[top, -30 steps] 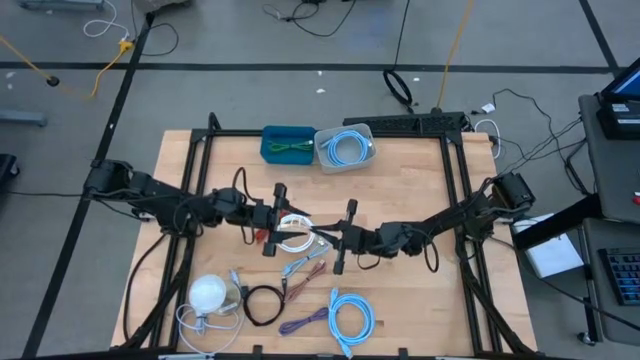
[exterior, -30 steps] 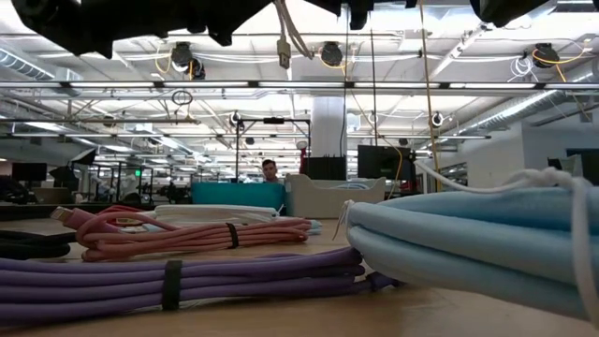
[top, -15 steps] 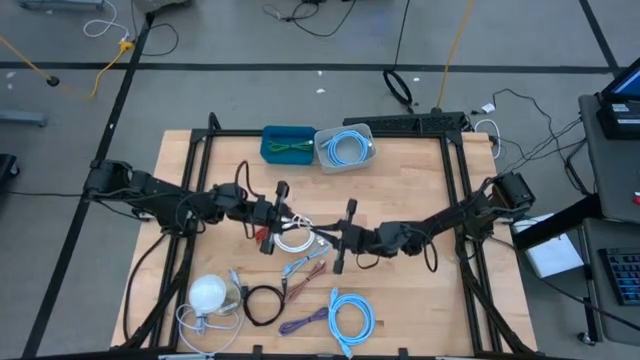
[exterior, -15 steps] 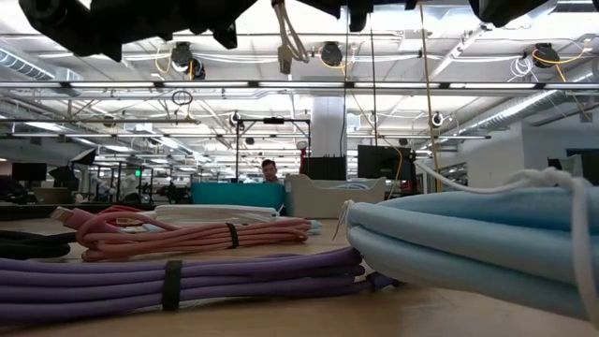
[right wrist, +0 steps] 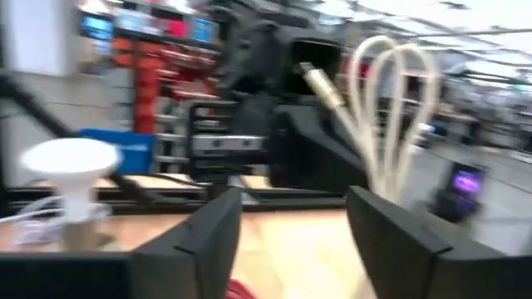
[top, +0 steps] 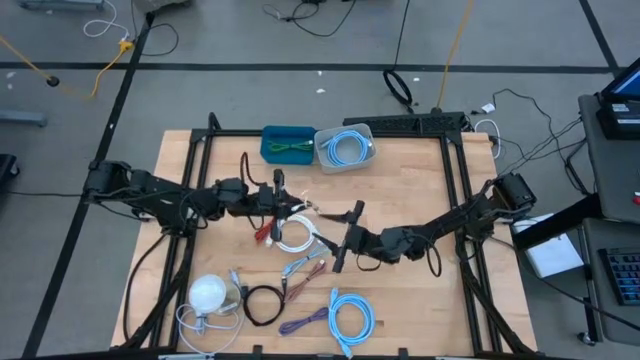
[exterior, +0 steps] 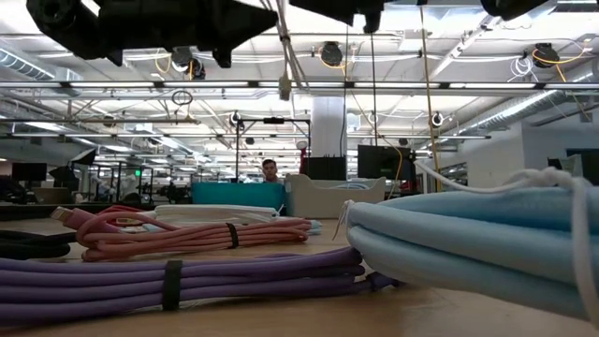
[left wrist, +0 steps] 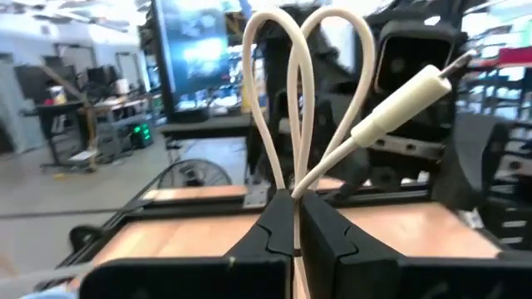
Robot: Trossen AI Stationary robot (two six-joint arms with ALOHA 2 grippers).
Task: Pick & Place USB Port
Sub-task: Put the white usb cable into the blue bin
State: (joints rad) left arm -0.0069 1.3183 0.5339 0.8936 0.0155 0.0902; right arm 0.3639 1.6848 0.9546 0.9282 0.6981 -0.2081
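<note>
The USB cable is a white coiled cord (top: 294,232) with a plug end (left wrist: 406,93). It is lifted off the table at its middle, with my left gripper (top: 277,205) (left wrist: 294,228) shut on it. In the low view its plug (exterior: 284,89) dangles well above the cords on the table. My right gripper (top: 344,238) (right wrist: 291,241) is open just right of the cord and faces its loops (right wrist: 386,108) without touching them. My left gripper pinches the cord's bunched strands (left wrist: 293,198) between its two fingers, where the loops come together. The fingers come level from the table's left. The loops (left wrist: 303,91) stand out beyond the fingertips, and the plug end hangs free, clear of the table.
At the far edge stand a blue bin (top: 288,143) and a pale bin (top: 345,147) holding a light blue cable. Near the front lie pink (top: 305,268), black (top: 262,303), purple (top: 305,322) and light blue (top: 350,315) cable bundles, plus a white round object (top: 208,293).
The white cord has passed from between the two grippers to my left gripper, which has taken hold and drawn a little toward the far left. My right gripper has let go and stands apart from it. The dangling plug now hangs lower.
</note>
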